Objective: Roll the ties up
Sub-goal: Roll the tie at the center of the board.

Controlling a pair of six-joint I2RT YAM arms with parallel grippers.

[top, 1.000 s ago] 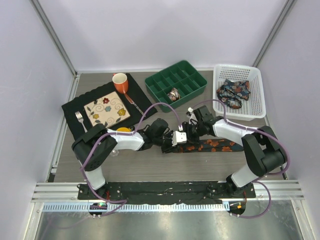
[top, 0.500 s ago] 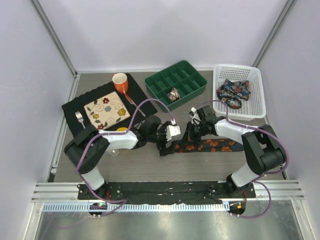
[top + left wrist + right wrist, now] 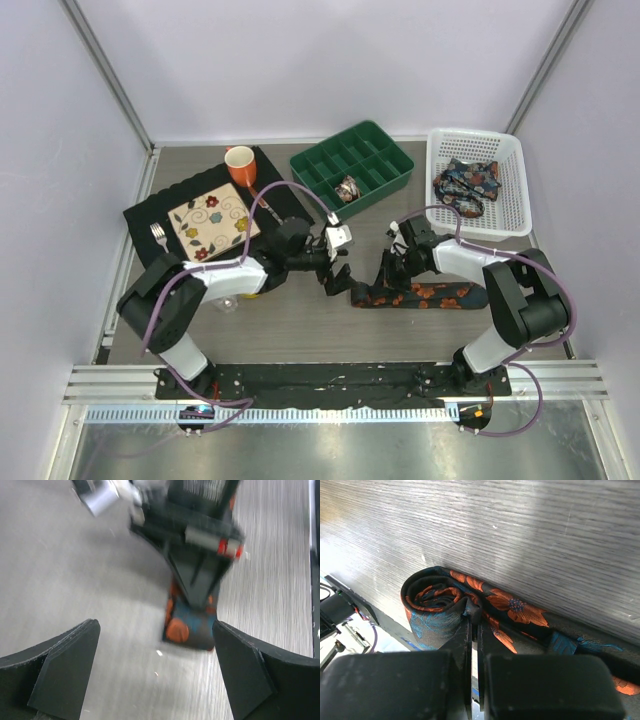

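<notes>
While both arms reach forward over the grey table point(image 3: 300, 330), they bend inward so that their wrists face each other near its middle. The left arm point(image 3: 225, 280) lies low, elbow out to its own left, forearm running rightward. The right arm point(image 3: 468, 262) folds back from an elbow on its right, forearm pointing leftward and tipping down at the wrist.

Beyond the right pincer point(image 3: 385, 275), away from the bases, stands a white basket point(image 3: 510, 190) holding bundled ties point(image 3: 468, 185). Beyond the gap between the two pincers sits a green tray point(image 3: 380, 150) with a coiled tie point(image 3: 347, 188) in one compartment. A black placemat point(image 3: 145, 215) lies beyond the left arm's elbow.

The floral strip tie point(image 3: 430, 293) lies flat on the table, running from under the right pincer back along that arm's forearm. Its end at the pincer is wound into a small coil point(image 3: 437, 602).

The right pincer's fingers are pressed together, nipping the fabric at the coil's edge. The left pincer point(image 3: 335, 272) stands just beside the coil, apart from it, its fingers point(image 3: 65, 665) spread wide with nothing between them.
</notes>
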